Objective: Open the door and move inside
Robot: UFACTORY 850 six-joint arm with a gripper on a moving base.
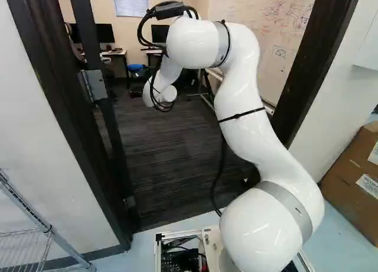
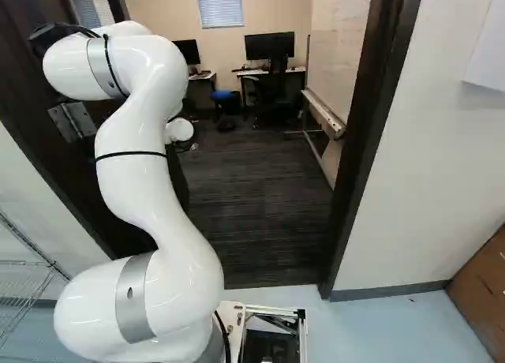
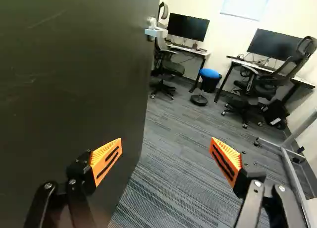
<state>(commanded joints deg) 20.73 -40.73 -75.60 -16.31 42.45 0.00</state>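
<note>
Door: standing open, its dark face (image 3: 74, 84) beside the pincer (image 3: 166, 144) in the wrist view
Handle: silver lever (image 3: 156, 32) near the door's free edge, beyond the pincer
Pincer: fingers spread wide, orange pads (image 3: 107, 161) apart with nothing between them; one finger in front of the door's face, the other over the carpet (image 3: 168, 188)
Arm: white (image 1: 242, 100), bent up and ahead toward the doorway
Hinge: metal plate (image 1: 93, 84) at the left of the left base view
Monitors: one (image 3: 187, 27) at the back edge of its tabletop (image 3: 190, 50), another (image 3: 273, 43) on the farther-right base-view desk (image 2: 276, 70)
Stool: blue-topped (image 3: 210, 74), on the carpet just beside the first tabletop's end
Whiteboard: along the room's side (image 2: 341, 47)
</note>
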